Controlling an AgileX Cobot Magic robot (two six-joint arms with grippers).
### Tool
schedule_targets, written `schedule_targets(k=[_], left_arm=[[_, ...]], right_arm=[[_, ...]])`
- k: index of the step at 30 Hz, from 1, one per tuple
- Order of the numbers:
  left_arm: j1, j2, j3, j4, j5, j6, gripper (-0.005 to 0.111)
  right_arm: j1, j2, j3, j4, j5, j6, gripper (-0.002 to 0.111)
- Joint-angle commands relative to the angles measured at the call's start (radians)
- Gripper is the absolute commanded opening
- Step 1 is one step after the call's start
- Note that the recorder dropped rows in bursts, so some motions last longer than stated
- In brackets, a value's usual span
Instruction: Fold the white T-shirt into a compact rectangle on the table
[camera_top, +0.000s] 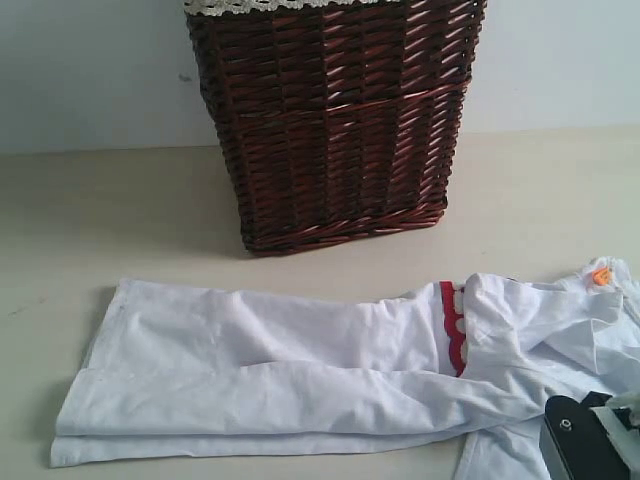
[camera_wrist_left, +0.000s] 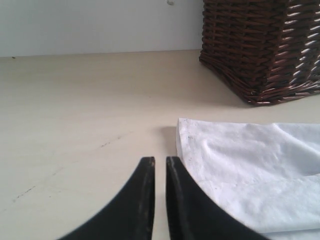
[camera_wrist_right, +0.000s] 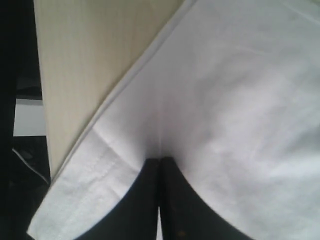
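Note:
The white T-shirt (camera_top: 300, 370) lies in a long folded band across the table (camera_top: 100, 220), with a red band with a white scalloped edge showing near its right end. At the bottom right, my right gripper (camera_top: 585, 440) rests on the bunched end of the shirt. In the right wrist view the right gripper (camera_wrist_right: 160, 159) is shut on a pucker of the shirt (camera_wrist_right: 225, 100) close to a hemmed edge. My left gripper (camera_wrist_left: 160, 160) hovers over bare table (camera_wrist_left: 75, 100), just beside the shirt's corner (camera_wrist_left: 250, 175). Its fingers stand a narrow gap apart and hold nothing. It is out of the exterior view.
A tall dark brown wicker basket (camera_top: 335, 120) with white lace trim (camera_top: 250, 6) stands behind the shirt, also in the left wrist view (camera_wrist_left: 265, 45). A small orange tag (camera_top: 601, 276) sits on the shirt's far right. The table edge (camera_wrist_right: 42, 100) drops off beside the right gripper.

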Motion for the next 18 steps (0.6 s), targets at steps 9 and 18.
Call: schedule_targets(k=[9,18], left_arm=[[-0.002,-0.007,0.000,-0.001,-0.005,0.001,0.011],[-0.002,-0.007,0.000,-0.001,-0.005,0.001,0.011]], right_arm=[[-0.001,-0.234,0.052,-0.154,-0.193,0.035,0.001],[-0.001,-0.271,0.050,0.026,-0.133,0.035,0.001]])
